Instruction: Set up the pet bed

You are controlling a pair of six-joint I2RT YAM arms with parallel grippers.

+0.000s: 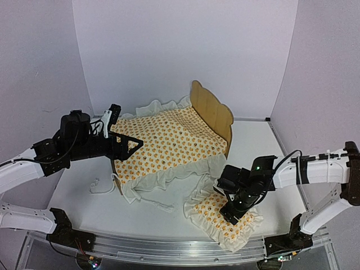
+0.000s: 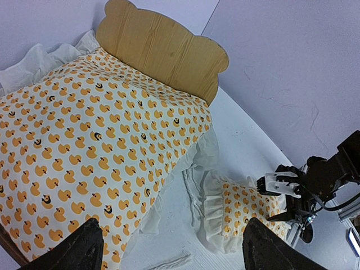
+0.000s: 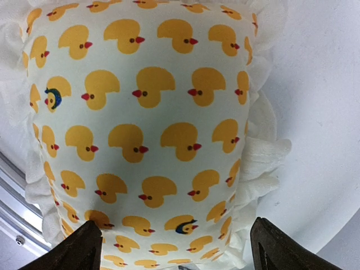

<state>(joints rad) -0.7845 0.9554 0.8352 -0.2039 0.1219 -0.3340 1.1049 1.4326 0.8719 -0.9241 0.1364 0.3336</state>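
Plywood of the pet bed shows mainly at its scalloped headboard. The frame runs from that headboard down toward my left arm, on the far half of the white surface. Duck-print bedding with a white ruffle covers the frame right up to the headboard. It spills over the long side that faces my arms.

The matching pillow lies flat on the surface on the near side of the headboard. It is apart from the frame, just off the drooping ruffle.

My right tool hangs directly over the pillow, released and holding nothing. Its two fingers are spread wide to either side of the pillow's short width, and the pillow's long axis runs between them.

My left tool sits at the foot end, opposite the headboard, also released and empty.

I judge the right arm the one to act, being far nearer the pillow. From there the headboard lies up and slightly left, so the carry would be away from me.
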